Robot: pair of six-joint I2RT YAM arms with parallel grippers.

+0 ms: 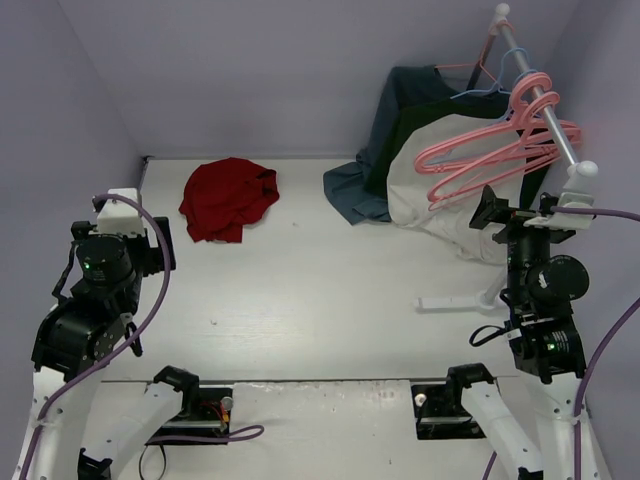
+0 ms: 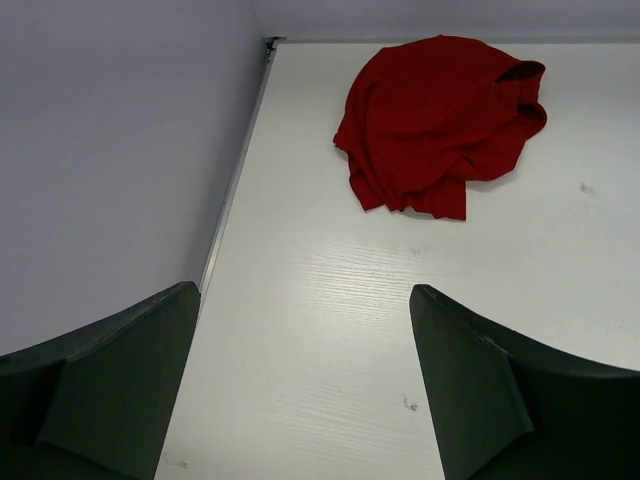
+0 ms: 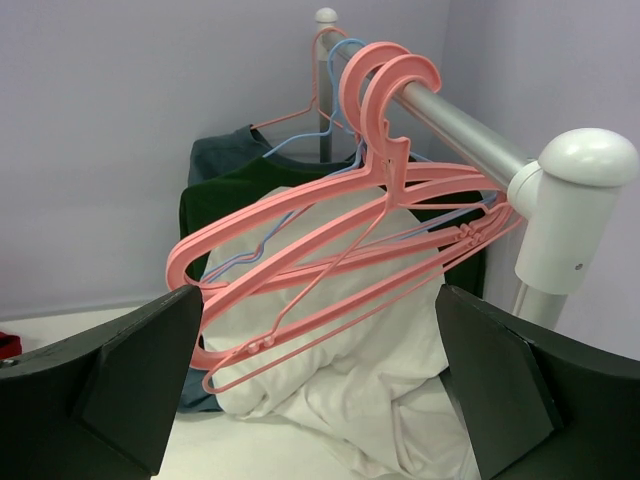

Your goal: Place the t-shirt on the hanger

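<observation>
The deep-red t-shirt [image 1: 228,198] lies crumpled on the white table at the back left; it also shows in the left wrist view [image 2: 440,120]. Several salmon-pink hangers [image 1: 500,150] hang by their hooks on the metal rail [image 1: 540,90] at the back right, also in the right wrist view [image 3: 340,270]. My left gripper [image 2: 305,385] is open and empty above the table, well short of the t-shirt. My right gripper [image 3: 320,390] is open and empty, facing the hangers from just in front of them.
A dark blue-grey garment [image 1: 375,150], a cream garment and a dark-green garment [image 1: 440,190] hang on the rail and drape onto the table. A thin blue hanger [image 3: 300,145] hangs behind the pink ones. The rail's white end cap [image 3: 575,210] is close on the right. Purple walls enclose the table.
</observation>
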